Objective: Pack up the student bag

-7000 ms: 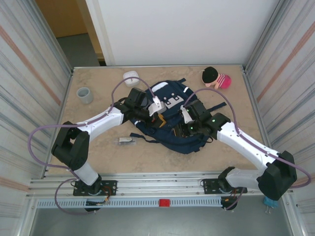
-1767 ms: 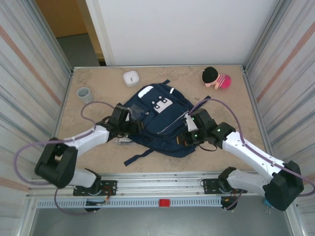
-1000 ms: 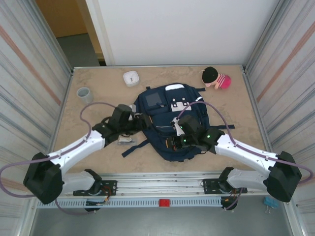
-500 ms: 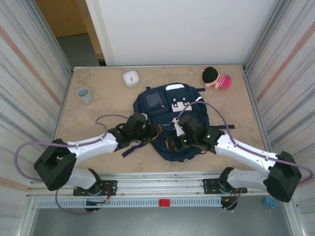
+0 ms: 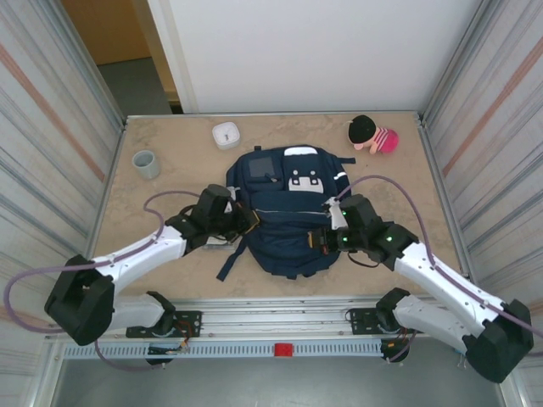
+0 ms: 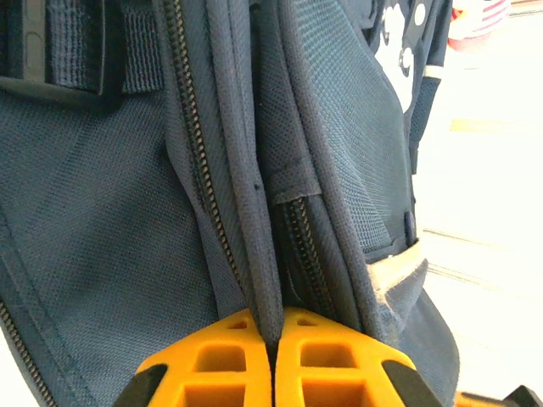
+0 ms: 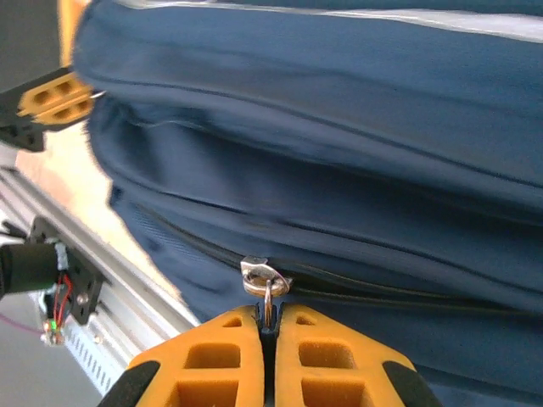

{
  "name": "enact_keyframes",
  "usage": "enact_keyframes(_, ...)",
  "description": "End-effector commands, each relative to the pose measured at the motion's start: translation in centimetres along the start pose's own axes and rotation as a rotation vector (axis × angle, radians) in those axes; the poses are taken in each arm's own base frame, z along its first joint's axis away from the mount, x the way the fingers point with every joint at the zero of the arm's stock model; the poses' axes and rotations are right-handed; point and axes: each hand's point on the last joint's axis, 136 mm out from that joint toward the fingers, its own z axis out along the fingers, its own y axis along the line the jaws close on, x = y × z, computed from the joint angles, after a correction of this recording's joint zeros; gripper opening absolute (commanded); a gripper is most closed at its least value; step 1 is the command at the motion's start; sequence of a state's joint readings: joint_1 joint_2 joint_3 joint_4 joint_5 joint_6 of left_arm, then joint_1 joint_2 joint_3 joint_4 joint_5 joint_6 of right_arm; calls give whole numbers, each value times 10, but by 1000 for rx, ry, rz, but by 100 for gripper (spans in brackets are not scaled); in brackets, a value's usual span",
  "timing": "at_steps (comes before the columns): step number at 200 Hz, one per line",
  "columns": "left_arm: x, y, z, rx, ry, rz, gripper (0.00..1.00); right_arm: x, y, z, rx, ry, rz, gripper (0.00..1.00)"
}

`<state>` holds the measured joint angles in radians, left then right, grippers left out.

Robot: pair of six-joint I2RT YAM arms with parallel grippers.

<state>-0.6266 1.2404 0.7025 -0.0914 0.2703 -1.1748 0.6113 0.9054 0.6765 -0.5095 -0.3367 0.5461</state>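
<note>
The student bag (image 5: 288, 212), navy blue with a white buckle patch, lies flat in the middle of the table with its front pocket up. At its left side my left gripper (image 5: 247, 223) is shut on a folded fabric edge (image 6: 254, 220) that runs beside a zipper; the left wrist view has the orange jaws (image 6: 273, 326) pinched together on that edge. My right gripper (image 5: 326, 241) is at the bag's lower right side. Its jaws (image 7: 268, 320) are shut on the metal zipper pull (image 7: 266, 280) of a long closed zipper.
A grey cup (image 5: 146, 164) stands at the far left and a small white container (image 5: 226, 135) behind the bag. A pink and black plush doll (image 5: 373, 134) lies at the far right. A small flat item (image 5: 217, 242) peeks out under the left arm. Metal walls line both sides.
My left gripper went in to the bag's left side, closed on the fabric edge and drew back left. The right gripper moved right with the zipper pull, and the bag shifted.
</note>
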Motion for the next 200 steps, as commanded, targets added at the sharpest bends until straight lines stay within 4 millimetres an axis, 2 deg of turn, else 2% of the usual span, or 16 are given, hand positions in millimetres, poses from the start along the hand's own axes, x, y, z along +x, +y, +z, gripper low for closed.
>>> enact_keyframes(1, -28, 38, -21, -161, -109, 55, 0, 8, -20, -14, 23, 17, 35, 0)
enact_keyframes(13, -32, 39, -25, -174, -116, 92, 0, 7, -22, -14, 3, 22, 51, 0)
enact_keyframes(22, -34, 38, -29, -184, -123, 126, 0, 5, -16, -14, -35, 29, 43, 0)
enact_keyframes(28, -34, 34, -31, -179, -123, 157, 7, 4, -11, -13, -63, 35, 34, 0)
enact_keyframes(41, -36, 22, -36, -155, -130, 243, 31, 4, 0, -12, -123, 48, 20, 0)
enact_keyframes(53, -36, 5, -42, -130, -146, 365, 46, 2, 9, -14, -168, 49, 7, 0)
enact_keyframes(61, -35, -8, -48, -121, -161, 466, 55, 0, 13, -16, -188, 46, -2, 0)
enact_keyframes(70, -31, -22, -54, -121, -179, 595, 60, -1, 17, -18, -201, 45, -8, 0)
enact_keyframes(93, -7, -56, -60, -112, -185, 972, 62, -3, 23, -21, -222, 41, -24, 0)
enact_keyframes(114, 29, -86, -51, -10, -113, 1300, 64, -3, 24, -21, -224, 47, -26, 0)
enact_keyframes(132, 58, -102, -39, 80, -33, 1532, 64, -4, 24, -21, -226, 46, -25, 0)
enact_keyframes(173, 88, -100, 10, 86, 151, 1811, 63, -6, 26, -22, -236, 40, -23, 0)
enact_keyframes(200, 112, -98, 31, 142, 238, 1935, 60, -7, 29, -25, -245, 34, -28, 0)
